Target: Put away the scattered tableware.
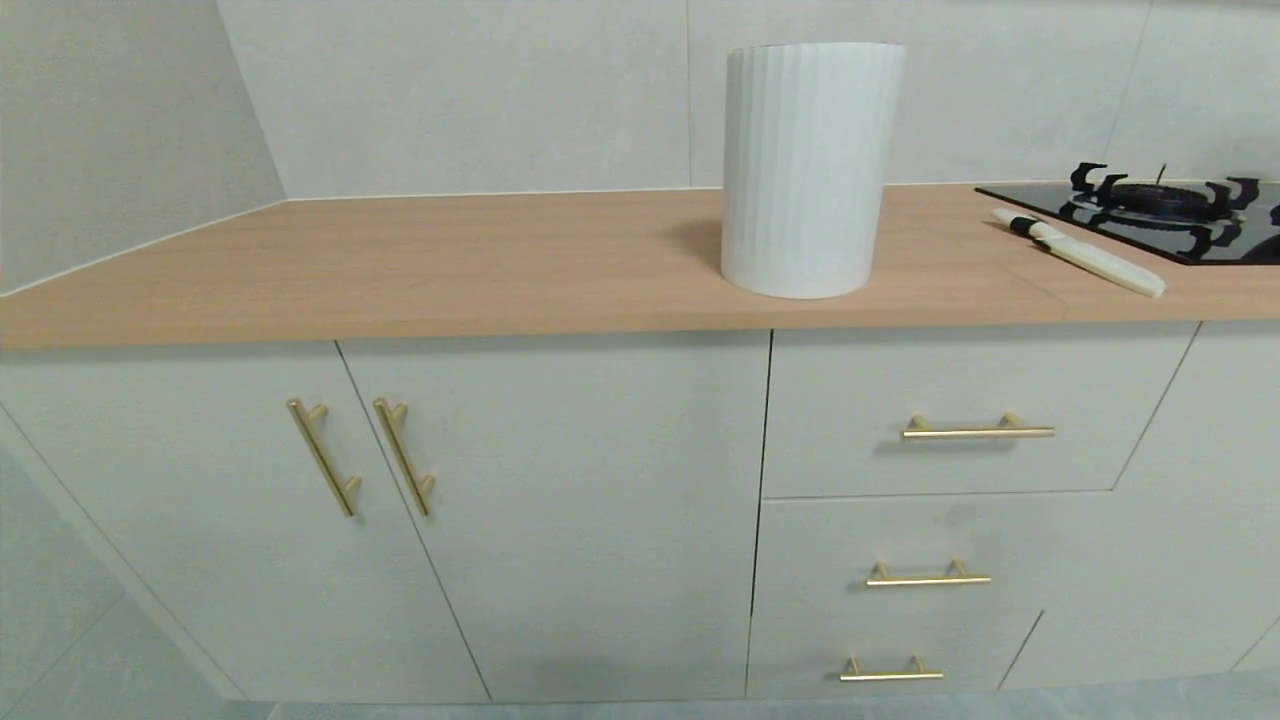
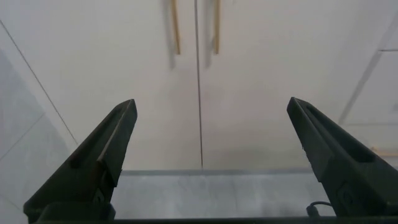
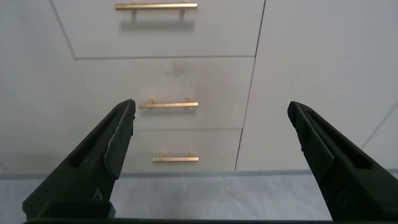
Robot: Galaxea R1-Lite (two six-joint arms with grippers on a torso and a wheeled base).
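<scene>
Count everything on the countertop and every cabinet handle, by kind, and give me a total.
white ribbed container: 1
cream knife: 1
black hob: 1
gold door handles: 2
gold drawer handles: 3
Total: 8

The gas hob runs off the head view's right edge. The ribbed white container hides its own inside. Whether the cream knife is sheathed cannot be told. In the left wrist view the cupboard door handles are blurred and cut off at their upper ends.
</scene>
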